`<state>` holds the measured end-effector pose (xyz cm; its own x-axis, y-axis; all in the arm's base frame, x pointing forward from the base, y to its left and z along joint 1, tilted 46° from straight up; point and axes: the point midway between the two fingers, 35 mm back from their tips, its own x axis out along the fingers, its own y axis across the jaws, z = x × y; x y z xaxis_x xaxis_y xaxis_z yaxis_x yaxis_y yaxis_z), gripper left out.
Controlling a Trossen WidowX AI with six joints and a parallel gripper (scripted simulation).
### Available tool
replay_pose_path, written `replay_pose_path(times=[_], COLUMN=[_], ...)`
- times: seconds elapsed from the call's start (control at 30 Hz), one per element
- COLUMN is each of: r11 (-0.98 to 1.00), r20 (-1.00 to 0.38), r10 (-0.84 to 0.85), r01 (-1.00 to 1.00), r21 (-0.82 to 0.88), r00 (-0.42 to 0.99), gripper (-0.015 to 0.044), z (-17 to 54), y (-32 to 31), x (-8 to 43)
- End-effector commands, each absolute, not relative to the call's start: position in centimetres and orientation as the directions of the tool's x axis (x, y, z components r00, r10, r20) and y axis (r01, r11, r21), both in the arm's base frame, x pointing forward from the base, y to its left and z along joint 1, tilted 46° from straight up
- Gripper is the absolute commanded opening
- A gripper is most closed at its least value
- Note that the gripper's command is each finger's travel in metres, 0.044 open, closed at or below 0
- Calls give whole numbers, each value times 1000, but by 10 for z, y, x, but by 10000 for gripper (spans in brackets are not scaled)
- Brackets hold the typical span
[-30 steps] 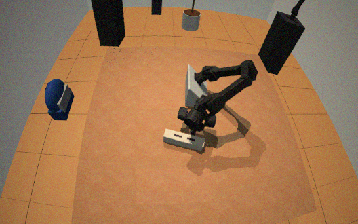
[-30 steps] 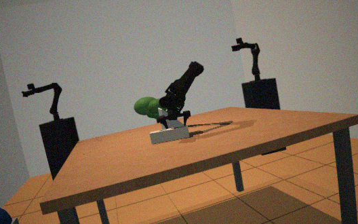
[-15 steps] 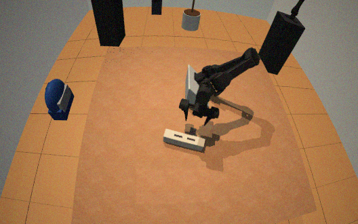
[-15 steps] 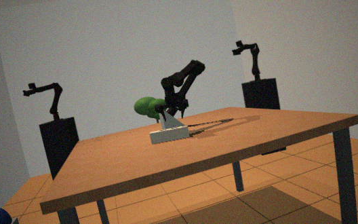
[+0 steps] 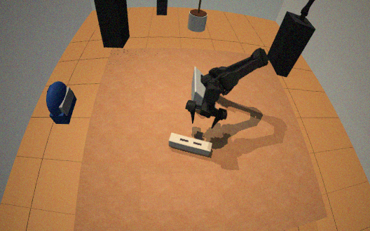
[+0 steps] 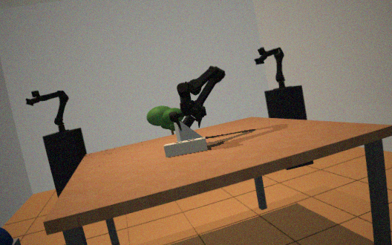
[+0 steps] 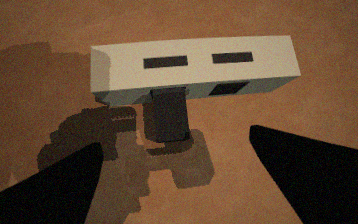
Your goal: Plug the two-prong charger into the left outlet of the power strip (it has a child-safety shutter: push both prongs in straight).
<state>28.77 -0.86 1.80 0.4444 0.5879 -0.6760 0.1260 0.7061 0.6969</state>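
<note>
The power strip (image 5: 174, 139) (image 6: 186, 148) (image 7: 122, 65) is a cream and grey bar on the table, with two dark marks on its top face and the outlets in its long side. The left outlet has the charger in it; the right one is empty. The charger (image 5: 199, 134) (image 7: 171, 116) is a small dark block plugged into the strip's long side. Its prongs cannot be made out, and it is hidden in the exterior view. My gripper (image 5: 203, 124) (image 6: 190, 128) (image 7: 177, 141) is open and empty, above the table on the charger's side of the strip. In the wrist view the charger lies between and beyond the fingertips.
A grey slanted panel (image 5: 196, 85) (image 6: 187, 133) stands close beside the arm, behind the strip. The arm's shadow falls across the table (image 5: 137, 182) (image 6: 127, 178) around the charger. Black pedestals, a potted plant (image 5: 197, 22) and a blue object (image 5: 56, 94) stand off the table.
</note>
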Motion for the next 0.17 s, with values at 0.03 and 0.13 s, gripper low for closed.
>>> replay_pose_path(times=[0.03,0.13], r11=[701,701], r20=[-673,-673], r10=[591,591], r01=[130,130], r21=[701,701], r00=[445,445], gripper=[440,440], z=[18,18], y=[-8,-8], x=[287,287])
